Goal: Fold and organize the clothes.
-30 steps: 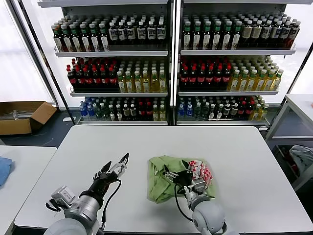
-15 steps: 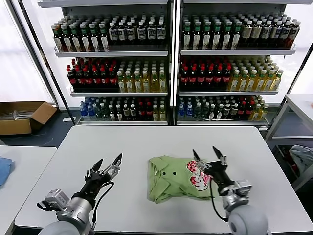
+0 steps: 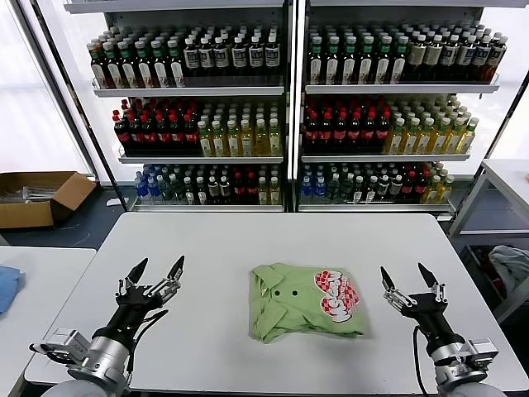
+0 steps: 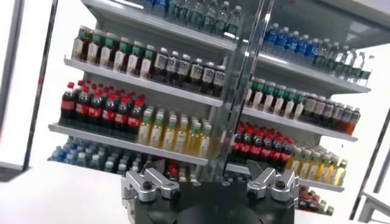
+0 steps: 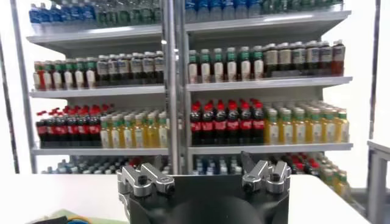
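The clothes (image 3: 304, 303) are one light green shirt folded into a rough square near the middle of the white table (image 3: 273, 240). Small dark buttons show on it, and a red-and-white checkered print sits toward its right side. My left gripper (image 3: 157, 267) is raised to the left of the shirt, open and empty. To the shirt's right my right gripper (image 3: 408, 274) is also raised, open and holding nothing. Both wrist views look at the bottle shelves, and only a green sliver of the shirt (image 5: 58, 217) shows in the right one.
Tall shelves of bottles (image 3: 289, 99) stand behind the table. A cardboard box (image 3: 37, 197) lies on the floor at far left. A blue cloth (image 3: 7, 285) rests on a side table at left, and a grey-blue cloth (image 3: 512, 265) is at far right.
My right gripper has let go of the shirt and drawn back to the right. The left gripper has drawn back to the left. The shirt now lies folded flat.
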